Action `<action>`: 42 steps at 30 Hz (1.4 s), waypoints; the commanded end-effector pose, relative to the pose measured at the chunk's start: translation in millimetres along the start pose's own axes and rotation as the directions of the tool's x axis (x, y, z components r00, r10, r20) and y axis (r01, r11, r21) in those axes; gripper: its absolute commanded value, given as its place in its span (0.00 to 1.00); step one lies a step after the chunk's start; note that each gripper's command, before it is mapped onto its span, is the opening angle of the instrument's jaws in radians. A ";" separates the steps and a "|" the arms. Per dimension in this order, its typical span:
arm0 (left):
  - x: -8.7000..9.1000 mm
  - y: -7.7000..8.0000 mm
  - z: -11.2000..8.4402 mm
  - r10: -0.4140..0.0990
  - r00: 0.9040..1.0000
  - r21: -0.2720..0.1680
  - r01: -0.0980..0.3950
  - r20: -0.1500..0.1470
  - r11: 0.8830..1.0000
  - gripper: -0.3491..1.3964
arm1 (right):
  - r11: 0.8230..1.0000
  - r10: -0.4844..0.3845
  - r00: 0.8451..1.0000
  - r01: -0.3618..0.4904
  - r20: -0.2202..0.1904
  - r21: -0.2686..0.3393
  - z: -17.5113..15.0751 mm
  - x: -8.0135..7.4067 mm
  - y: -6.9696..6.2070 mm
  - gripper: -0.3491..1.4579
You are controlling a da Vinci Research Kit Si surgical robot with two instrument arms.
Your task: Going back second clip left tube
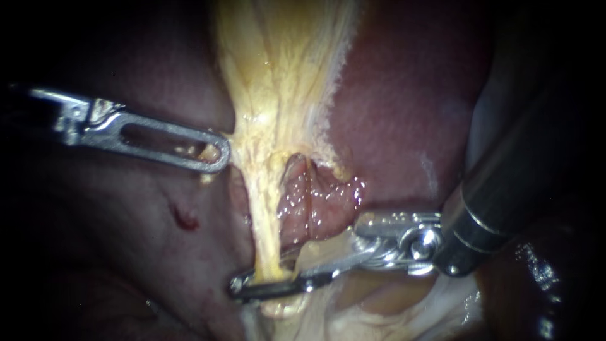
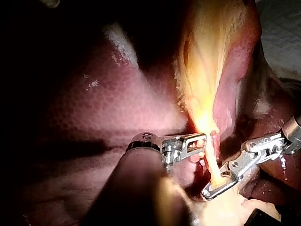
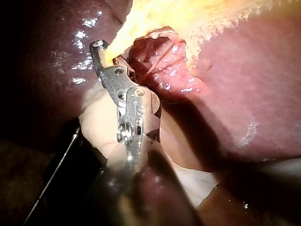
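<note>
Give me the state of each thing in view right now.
left instrument: jaws shut on the edge of the yellow tissue strand.
right instrument: tip at the strand's lower end, grip unclear.
yellow tissue strand: stretched taut, in one piece.
liver: bare and wet.

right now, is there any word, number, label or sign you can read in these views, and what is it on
No text can be read in any view.
Right instrument: faint marks on its joint in the right wrist view, too small to read.
Left instrument: no readable writing.
Liver and yellow tissue: no label or sign.
</note>
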 end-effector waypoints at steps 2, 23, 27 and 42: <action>0.0 0.1 0.0 0.001 1.000 0.001 -0.001 -0.001 1.000 0.00 | 1.000 0.000 1.000 0.000 0.000 0.000 0.0 0.0 0.0 0.00; -0.2 0.0 -0.1 0.000 1.000 0.001 0.000 -0.001 1.000 0.00 | 1.000 -0.006 1.000 0.006 -0.009 0.001 0.0 0.0 0.1 0.00; -0.2 0.0 -0.1 -0.001 1.000 0.002 0.001 -0.002 1.000 0.00 | 1.000 -0.006 1.000 0.006 -0.014 0.003 0.0 0.0 0.1 0.00; -0.2 0.0 -0.1 0.000 1.000 0.001 0.000 -0.001 1.000 0.00 | 0.997 -0.074 0.991 0.071 -0.108 -0.032 0.6 0.0 0.6 0.42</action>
